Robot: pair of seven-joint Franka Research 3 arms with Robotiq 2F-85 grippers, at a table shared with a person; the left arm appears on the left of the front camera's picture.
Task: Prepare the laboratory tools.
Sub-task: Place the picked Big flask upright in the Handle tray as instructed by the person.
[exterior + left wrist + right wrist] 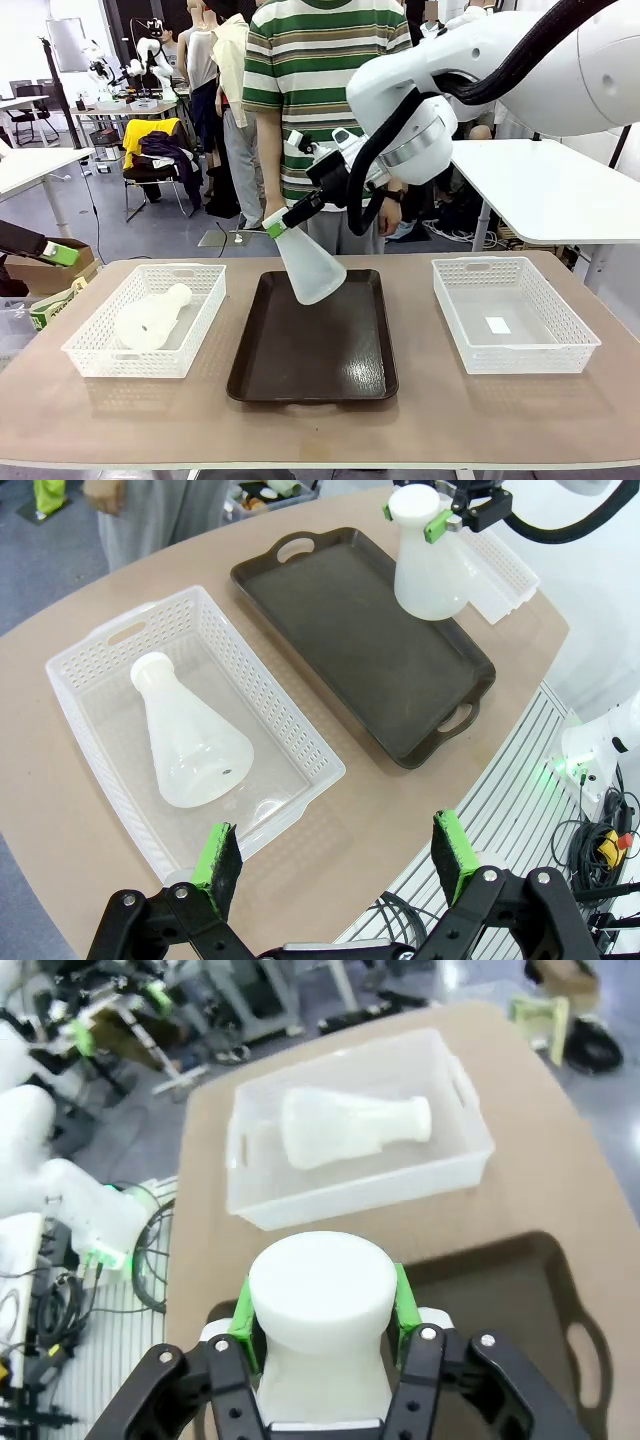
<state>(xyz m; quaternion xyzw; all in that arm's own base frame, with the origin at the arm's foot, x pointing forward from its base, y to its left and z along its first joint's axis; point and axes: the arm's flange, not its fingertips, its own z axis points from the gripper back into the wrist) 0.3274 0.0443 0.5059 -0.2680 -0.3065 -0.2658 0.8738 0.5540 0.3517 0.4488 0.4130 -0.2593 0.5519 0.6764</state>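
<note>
counting shows two white flasks, two white baskets and one dark tray (300, 372). the right gripper (275, 228) pinches one flask (308, 268) at its neck, just under the cap, and holds it tilted over the far end of the tray. the other flask (150, 318) lies on its side in the left basket (95, 365). the right basket (520, 362) sits past the tray. the left gripper (335, 852) is spread wide, holding nothing.

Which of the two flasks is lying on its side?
The flask in the left basket; the other flask hangs tilted from the right gripper over the tray.
</note>
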